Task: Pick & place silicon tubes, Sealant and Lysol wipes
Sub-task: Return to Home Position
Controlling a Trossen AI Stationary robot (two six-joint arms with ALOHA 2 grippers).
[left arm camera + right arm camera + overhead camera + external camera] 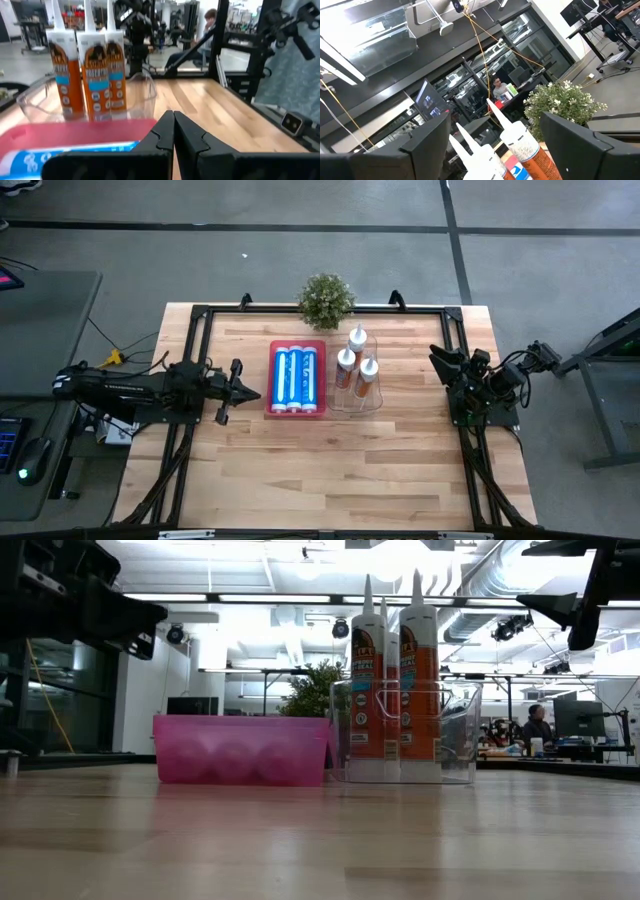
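Three blue-and-white tubes (296, 377) lie side by side in a red tray (296, 412) at the table's middle. Three orange sealant tubes (356, 360) with white nozzles stand upright in a clear bin (358, 402) right of the tray; they also show in the low view (395, 680). My left gripper (254, 392) is shut and empty, left of the tray, pointing at it; its fingers meet in the left wrist view (173, 131). My right gripper (440, 361) is open and empty at the table's right edge, raised, with its fingers apart in the right wrist view (495, 145).
A small potted plant (326, 301) stands at the far edge behind the tray and bin. A black frame (200, 315) runs around the table's sides. Bare wood lies on the near half of the table (320, 470). A person (210, 30) sits beyond the table.
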